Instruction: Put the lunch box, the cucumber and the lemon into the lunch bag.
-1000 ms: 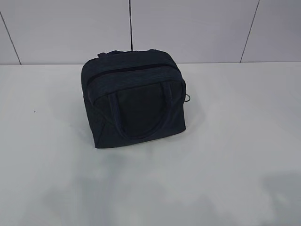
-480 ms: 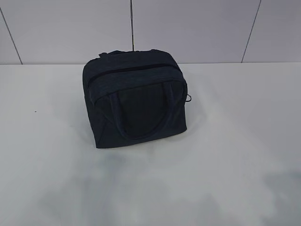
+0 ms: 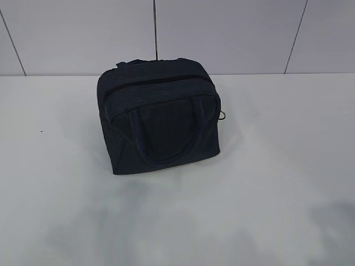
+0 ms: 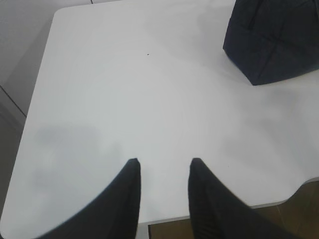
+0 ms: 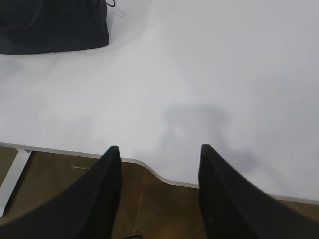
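The dark navy lunch bag (image 3: pixel 160 113) stands upright on the white table, its top zipper shut and a loop handle hanging down its front. A corner of the lunch bag (image 4: pixel 279 40) shows at the top right of the left wrist view, and another part of the lunch bag (image 5: pixel 50 25) at the top left of the right wrist view. My left gripper (image 4: pixel 163 164) hangs open above the table's near edge, nothing between its fingers. My right gripper (image 5: pixel 159 149) is open too and holds nothing, over the near edge. The lunch box, cucumber and lemon are out of view.
A white table (image 3: pixel 277 166) carries the bag, with a grey tiled wall (image 3: pixel 222 33) behind. A metal ring pull (image 3: pixel 222 116) sticks out at the bag's right side. The table's near edge (image 5: pixel 164 178) has a curved notch, with brown floor below.
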Controlling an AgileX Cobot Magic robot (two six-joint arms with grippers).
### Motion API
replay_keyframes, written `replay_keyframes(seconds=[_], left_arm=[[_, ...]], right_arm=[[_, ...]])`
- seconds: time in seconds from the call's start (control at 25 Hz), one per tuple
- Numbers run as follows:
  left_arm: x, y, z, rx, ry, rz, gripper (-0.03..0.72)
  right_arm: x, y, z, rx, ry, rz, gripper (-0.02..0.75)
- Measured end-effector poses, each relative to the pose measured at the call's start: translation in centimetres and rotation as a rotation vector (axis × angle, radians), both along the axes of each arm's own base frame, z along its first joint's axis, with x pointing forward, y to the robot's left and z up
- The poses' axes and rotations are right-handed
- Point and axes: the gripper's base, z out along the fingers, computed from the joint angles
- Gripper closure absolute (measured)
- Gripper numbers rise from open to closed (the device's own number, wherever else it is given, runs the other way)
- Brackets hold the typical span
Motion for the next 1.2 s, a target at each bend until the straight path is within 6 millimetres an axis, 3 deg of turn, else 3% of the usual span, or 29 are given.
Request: replay_keyframes(seconds=[1.2], left_arm=[[0.0,0.0,0.0,0.0,0.0,0.0,0.452]], right_arm=[[0.0,0.0,0.0,0.0,0.0,0.0,0.359]])
